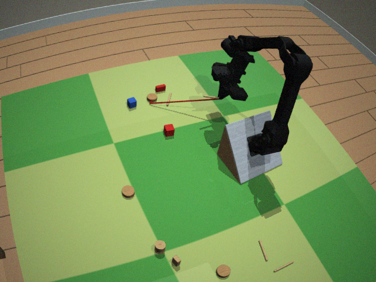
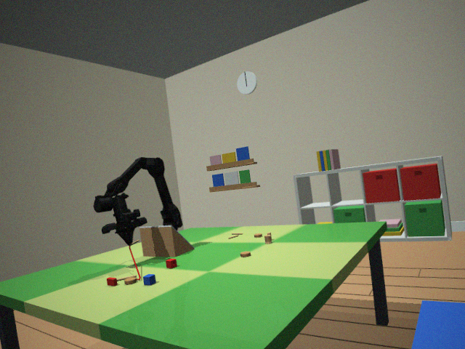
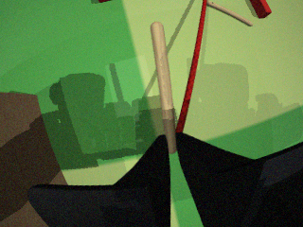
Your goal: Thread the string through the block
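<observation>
My gripper [image 1: 220, 97] [image 2: 129, 243] [image 3: 170, 140] is shut on the wooden stick [image 1: 210, 96] [image 3: 162, 71] near one end, in the air above the table. The stick's other end sticks out free of the fingers. The red string [image 1: 185, 101] [image 2: 134, 262] [image 3: 191, 78] runs almost straight from the fingers down to the round wooden button [image 1: 151, 97] [image 2: 130, 280]. The wedge-shaped block [image 1: 234, 136] [image 2: 158, 242] [image 3: 16, 120] stands on the table, apart from the stick and string. Its hole cannot be made out.
A loose stick [image 1: 168, 98] [image 3: 232, 14] and a red brick [image 1: 160, 88] [image 2: 112, 281] lie beside the button. A blue cube [image 1: 131, 103] [image 2: 149, 279] and a red cube [image 1: 168, 130] [image 2: 171, 263] are nearby. Wooden discs [image 1: 128, 191] and loose sticks [image 1: 263, 250] lie farther off.
</observation>
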Available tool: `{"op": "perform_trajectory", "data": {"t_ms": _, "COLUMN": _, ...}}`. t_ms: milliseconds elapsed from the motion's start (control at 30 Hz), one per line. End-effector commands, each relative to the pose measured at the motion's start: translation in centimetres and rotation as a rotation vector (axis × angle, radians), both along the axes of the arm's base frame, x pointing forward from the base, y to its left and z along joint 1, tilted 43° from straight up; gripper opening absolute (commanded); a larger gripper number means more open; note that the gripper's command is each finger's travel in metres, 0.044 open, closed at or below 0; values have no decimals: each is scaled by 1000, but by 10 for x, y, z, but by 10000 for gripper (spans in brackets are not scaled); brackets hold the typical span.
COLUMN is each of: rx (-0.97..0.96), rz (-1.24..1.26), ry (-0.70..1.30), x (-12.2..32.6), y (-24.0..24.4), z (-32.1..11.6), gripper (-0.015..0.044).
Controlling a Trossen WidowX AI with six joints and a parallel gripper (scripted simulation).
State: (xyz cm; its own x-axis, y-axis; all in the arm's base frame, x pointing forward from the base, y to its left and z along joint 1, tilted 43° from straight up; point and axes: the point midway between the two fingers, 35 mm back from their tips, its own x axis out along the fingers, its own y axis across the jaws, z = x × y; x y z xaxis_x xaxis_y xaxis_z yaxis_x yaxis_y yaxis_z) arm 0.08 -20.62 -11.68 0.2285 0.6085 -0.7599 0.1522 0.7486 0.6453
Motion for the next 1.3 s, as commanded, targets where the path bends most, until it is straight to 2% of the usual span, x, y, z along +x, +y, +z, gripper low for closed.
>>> {"op": "perform_trajectory", "data": {"t_ms": 0, "rx": 25, "rz": 32, "ry": 44, "x": 0, "y": 7, "z": -4, "gripper": 0}}
{"op": "perform_trajectory", "data": {"t_ms": 633, "rx": 52, "rz": 184, "ry": 215, "x": 8, "y": 21, "z": -21, "gripper": 0}}
{"op": "perform_trajectory", "data": {"t_ms": 1267, "rx": 52, "rz": 186, "ry": 217, "x": 17, "y": 35, "z": -24, "gripper": 0}}
